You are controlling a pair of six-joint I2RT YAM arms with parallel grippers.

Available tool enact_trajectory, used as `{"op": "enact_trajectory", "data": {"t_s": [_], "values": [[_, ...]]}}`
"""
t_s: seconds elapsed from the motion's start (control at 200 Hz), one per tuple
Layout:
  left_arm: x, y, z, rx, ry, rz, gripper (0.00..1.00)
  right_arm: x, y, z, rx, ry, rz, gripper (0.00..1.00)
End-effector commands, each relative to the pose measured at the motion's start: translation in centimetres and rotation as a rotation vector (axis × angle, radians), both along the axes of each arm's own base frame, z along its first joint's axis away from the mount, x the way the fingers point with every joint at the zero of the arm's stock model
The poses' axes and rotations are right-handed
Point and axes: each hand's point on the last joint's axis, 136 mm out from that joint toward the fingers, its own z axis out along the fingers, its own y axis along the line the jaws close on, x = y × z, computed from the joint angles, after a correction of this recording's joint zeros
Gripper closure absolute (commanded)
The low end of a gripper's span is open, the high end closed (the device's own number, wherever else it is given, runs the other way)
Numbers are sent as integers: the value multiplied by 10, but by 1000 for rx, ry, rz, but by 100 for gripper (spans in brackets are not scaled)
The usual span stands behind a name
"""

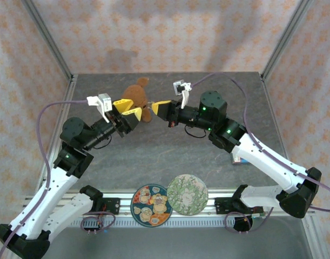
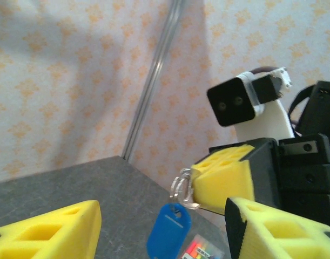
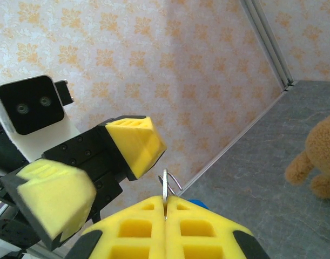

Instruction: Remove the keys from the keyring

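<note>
Right claw (image 3: 165, 200) is being pressed shut on the keyring (image 3: 166, 185): the thin metal loop is being pinched edge-on between the two yellow pads, and most of it is being left standing clear of the tips. This grip is probably being used so that the ring is being steadied while its free part is being offered to the other arm. A blue tag (image 2: 168, 231) is being let hang below the ring by its own weight. Whether a key is also being carried on the loop cannot be told, as the metal there is too small and blurred.

Left claw (image 1: 129, 109) is being held spread, with its yellow fingers (image 2: 48, 232) standing apart on either side of the dangling tag and nothing being gripped between them. It is being pointed tip to tip at the right claw, near the ring, which suggests that a hold on the tag or on a coil of the loop is being prepared.

Both claws are being held raised above the grey table (image 1: 170, 156), likely so that the ring is being given room to turn and the tag room to slide off. A brown teddy bear (image 1: 139, 95) is being left on the table behind them, apart from the work
</note>
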Motion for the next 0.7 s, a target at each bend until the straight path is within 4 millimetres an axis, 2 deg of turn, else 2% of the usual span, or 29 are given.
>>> {"op": "enact_trajectory", "data": {"t_s": [0.0,0.11,0.41,0.696], "values": [[7,10,-2,-33,41,40,41,-8,-5,22,64,-40,27,100],[14,10,-7,-16,84,49,46,-11,-4,25,74,-42,44,100],[17,-2,-10,8,116,-15,46,-27,-1,36,120,-47,136,100],[12,-11,-4,-4,102,-83,43,-20,3,22,74,-27,121,100]]}}
